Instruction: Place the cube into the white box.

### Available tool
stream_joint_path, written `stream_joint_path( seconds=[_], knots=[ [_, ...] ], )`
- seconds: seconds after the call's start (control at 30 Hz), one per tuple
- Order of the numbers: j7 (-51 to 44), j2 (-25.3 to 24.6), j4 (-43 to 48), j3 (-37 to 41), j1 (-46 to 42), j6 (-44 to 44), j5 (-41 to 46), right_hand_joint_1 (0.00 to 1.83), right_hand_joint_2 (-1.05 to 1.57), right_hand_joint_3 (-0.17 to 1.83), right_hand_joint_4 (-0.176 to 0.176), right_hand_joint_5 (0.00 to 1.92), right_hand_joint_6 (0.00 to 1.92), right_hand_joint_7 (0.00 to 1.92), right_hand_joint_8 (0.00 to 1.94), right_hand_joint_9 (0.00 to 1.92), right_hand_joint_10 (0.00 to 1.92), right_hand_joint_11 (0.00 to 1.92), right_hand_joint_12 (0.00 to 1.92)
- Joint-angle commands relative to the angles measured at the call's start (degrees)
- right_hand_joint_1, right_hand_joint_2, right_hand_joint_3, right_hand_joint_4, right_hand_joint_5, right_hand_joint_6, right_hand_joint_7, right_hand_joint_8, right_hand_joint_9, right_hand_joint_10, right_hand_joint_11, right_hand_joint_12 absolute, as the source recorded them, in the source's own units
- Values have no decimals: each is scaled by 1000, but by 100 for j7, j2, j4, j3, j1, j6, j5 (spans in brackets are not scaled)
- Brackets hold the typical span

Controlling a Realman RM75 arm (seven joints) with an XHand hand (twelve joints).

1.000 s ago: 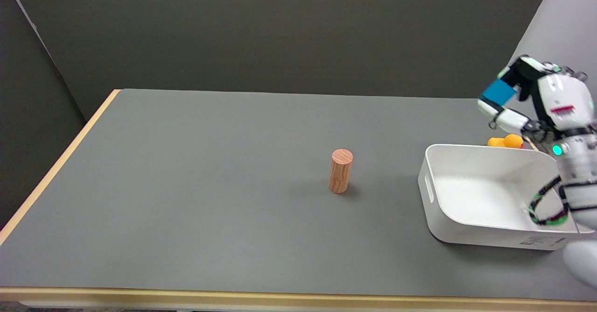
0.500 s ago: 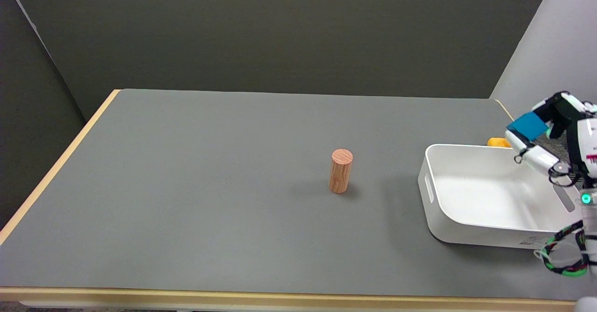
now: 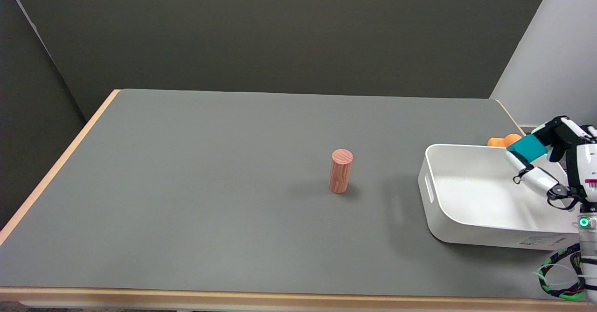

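Rt hand (image 3: 555, 162) held the cube (image 3: 527, 148) over the white box (image 3: 447, 228)

Cube, blue, was pinched betw. thumb and fingers (image 3: 529, 176) of the rt hand, tilted, in the air above the box's far-right part, not touching its floor. Box sat at the table's (image 3: 210, 200) right end. Wooden cylinder (image 3: 341, 171) stood upright near mid-table, well apart from the box. Orange object (image 3: 503, 141) lay just behind the box's far rim, partly hidden

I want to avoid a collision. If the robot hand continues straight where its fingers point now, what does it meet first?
The robot hand, holding the blue cube, points left and slightly up over the white box; probably it clears the box's rim and meets nothing close by, though depth is unclear.
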Motion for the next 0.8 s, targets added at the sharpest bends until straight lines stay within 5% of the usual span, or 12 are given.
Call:
stream_joint_path(
  seconds=[0.03,0.1,0.27,0.4,0.5,0.8],
  knots=[
    [614,17,-705,-784,429,999,401,596,679,866,28,343,661,466,626,454,1088,114,1602],
    [766,17,-809,-904,517,1135,482,450,626,894,43,225,467,285,433,236,819,33,1162],
    [862,17,-920,-1072,613,1399,593,426,563,949,57,110,429,79,267,21,597,-1,683],
    [870,57,-872,-1120,710,1431,545,545,548,953,65,82,446,71,59,12,382,-1,470],
    [886,113,-833,-1160,877,1495,449,433,576,946,52,74,414,24,62,-1,253,-1,367],
    [1403,142,-943,-1379,1277,1919,24,420,578,940,55,78,407,12,89,2,211,-1,224]
  ],
)
